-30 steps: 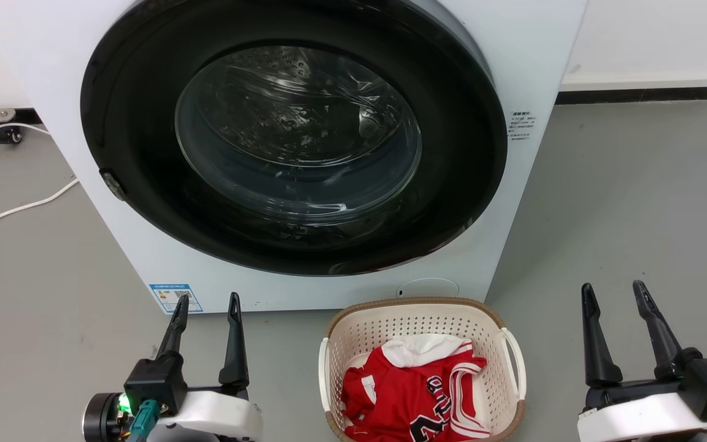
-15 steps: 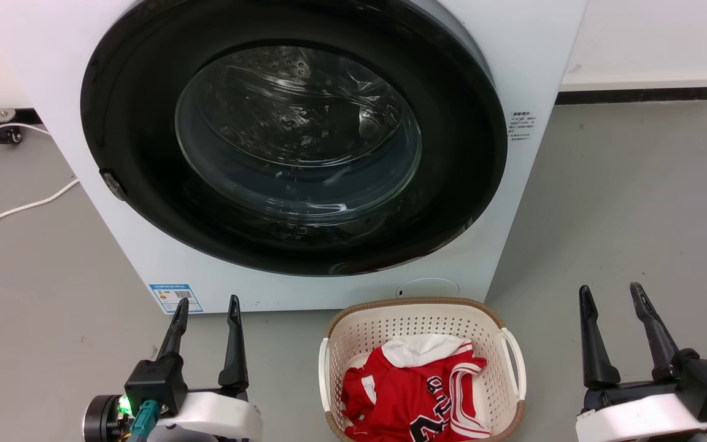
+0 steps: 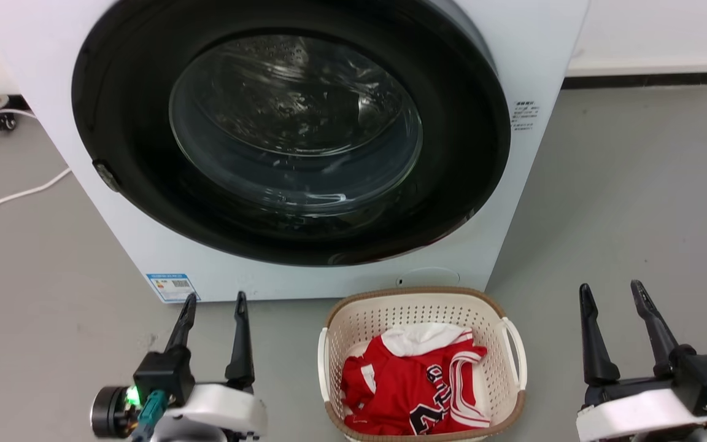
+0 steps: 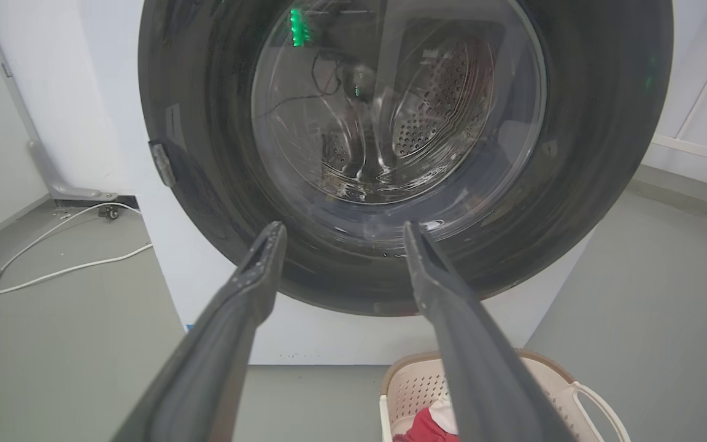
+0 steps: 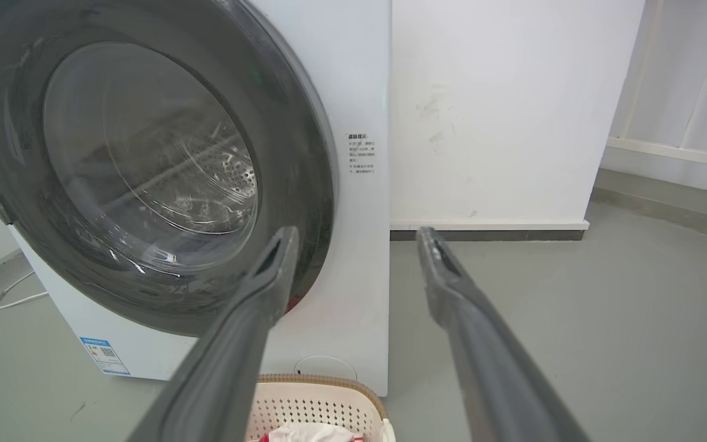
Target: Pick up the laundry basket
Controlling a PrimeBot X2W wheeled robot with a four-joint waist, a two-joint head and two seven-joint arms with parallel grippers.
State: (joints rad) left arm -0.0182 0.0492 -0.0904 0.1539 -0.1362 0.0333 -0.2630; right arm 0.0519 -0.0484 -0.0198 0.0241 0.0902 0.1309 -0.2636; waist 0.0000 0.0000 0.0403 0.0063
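Head camera is dipping: the whole frame is shifting versus a second ago, washer (image 3: 295, 123) looming larger, basket sitting slightly higher. That is camera motion, not the things. I read it as the robot leaning in to start the reach, with no contact yet.

The laundry basket (image 3: 415, 293) is sitting on the floor just in front of the washer, between the tools and apart from both. The left tool (image 3: 216, 298) and right tool (image 3: 610, 287) are both hanging released, fingers spread, gripping nothing.

Basket: cream perforated plastic, rounded-rectangular, brown woven-look rim, thin white loop handles (image 3: 516, 353) on both sides, probably the stiff grab points. A soft red jersey (image 3: 409, 380) is lying crumpled inside.
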